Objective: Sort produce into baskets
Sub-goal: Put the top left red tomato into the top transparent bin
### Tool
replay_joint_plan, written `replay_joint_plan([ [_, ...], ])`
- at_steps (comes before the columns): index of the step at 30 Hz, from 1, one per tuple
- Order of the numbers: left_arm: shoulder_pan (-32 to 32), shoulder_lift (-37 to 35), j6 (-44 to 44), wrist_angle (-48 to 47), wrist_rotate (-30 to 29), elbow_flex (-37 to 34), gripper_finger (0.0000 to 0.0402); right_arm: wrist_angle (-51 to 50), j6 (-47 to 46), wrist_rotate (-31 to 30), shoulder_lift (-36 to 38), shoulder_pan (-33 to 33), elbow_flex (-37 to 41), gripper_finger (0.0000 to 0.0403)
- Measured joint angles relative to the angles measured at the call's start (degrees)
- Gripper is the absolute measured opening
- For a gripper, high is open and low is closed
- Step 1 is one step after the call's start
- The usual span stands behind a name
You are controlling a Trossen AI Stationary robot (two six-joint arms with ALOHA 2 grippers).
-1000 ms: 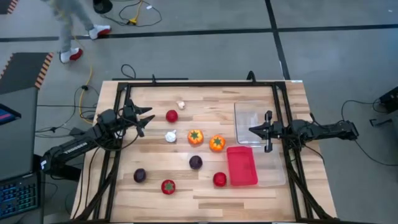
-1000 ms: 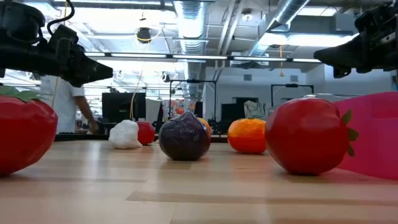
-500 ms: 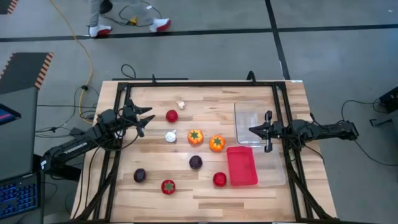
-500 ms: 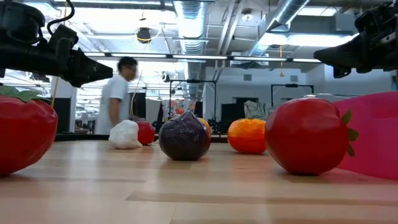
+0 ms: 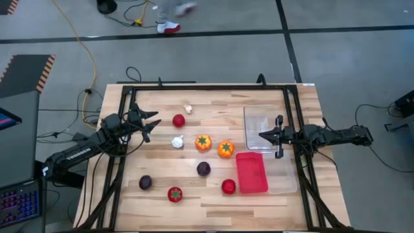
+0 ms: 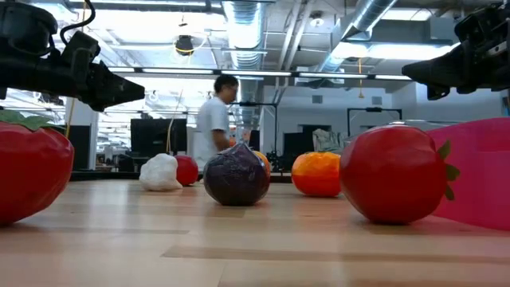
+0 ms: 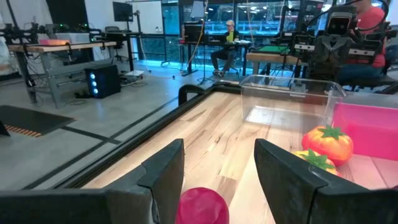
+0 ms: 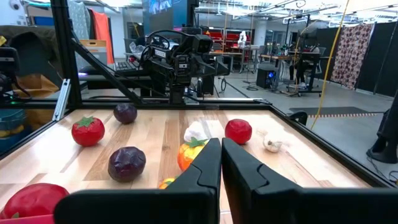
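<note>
Several toy pieces lie on the wooden table. A red round one (image 5: 178,120) lies just ahead of my left gripper (image 5: 152,123), which is open and hovers above the table near the left edge. In the left wrist view that piece (image 7: 202,206) shows beyond the gap between the fingers. Two orange pieces (image 5: 203,142) (image 5: 226,149), a white garlic bulb (image 5: 177,142), a smaller bulb (image 5: 188,109), two purple balls (image 5: 204,169) (image 5: 145,182) and two more red ones (image 5: 174,193) (image 5: 228,186) lie mid-table. My right gripper (image 5: 261,135) is shut and empty, above a clear tray (image 5: 253,115). A red tray (image 5: 251,173) lies nearer.
A second clear tray (image 5: 284,181) lies beside the red one at the near right. A black metal frame (image 5: 207,88) runs around the table. A person (image 6: 213,119) walks in the room beyond the far edge.
Both arms and all the pieces have kept still. A person beyond the table's far edge has walked from the left toward the right.
</note>
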State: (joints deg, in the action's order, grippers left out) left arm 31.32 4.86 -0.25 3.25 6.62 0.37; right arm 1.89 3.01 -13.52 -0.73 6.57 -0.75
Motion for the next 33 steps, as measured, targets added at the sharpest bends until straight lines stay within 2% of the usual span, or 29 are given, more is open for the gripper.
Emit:
replay_joint_plan([
  [6,0.0,0.0,-0.2,0.0,0.0,0.0,0.0182,0.0,0.0,0.0,0.0,0.0,0.0,0.0042],
  [9,0.0,0.0,-3.2,0.1,-0.5,0.0,0.0182,0.0,0.0,0.0,0.0,0.0,0.0,0.0042],
  [14,0.0,0.0,-10.8,0.1,-5.7,0.0,0.0186,0.0,0.0,0.0,0.0,0.0,0.0,0.0042],
  [17,0.0,0.0,-14.3,0.1,-11.6,0.0,0.0198,0.0,0.0,0.0,0.0,0.0,0.0,0.0042],
  [21,0.0,0.0,-13.8,0.1,-17.9,0.0,0.0213,0.0,0.0,0.0,0.0,0.0,0.0,0.0042],
  [33,0.0,0.0,-15.4,1.7,-16.5,0.0,0.0217,0.0,0.0,0.0,0.0,0.0,0.0,0.0042],
])
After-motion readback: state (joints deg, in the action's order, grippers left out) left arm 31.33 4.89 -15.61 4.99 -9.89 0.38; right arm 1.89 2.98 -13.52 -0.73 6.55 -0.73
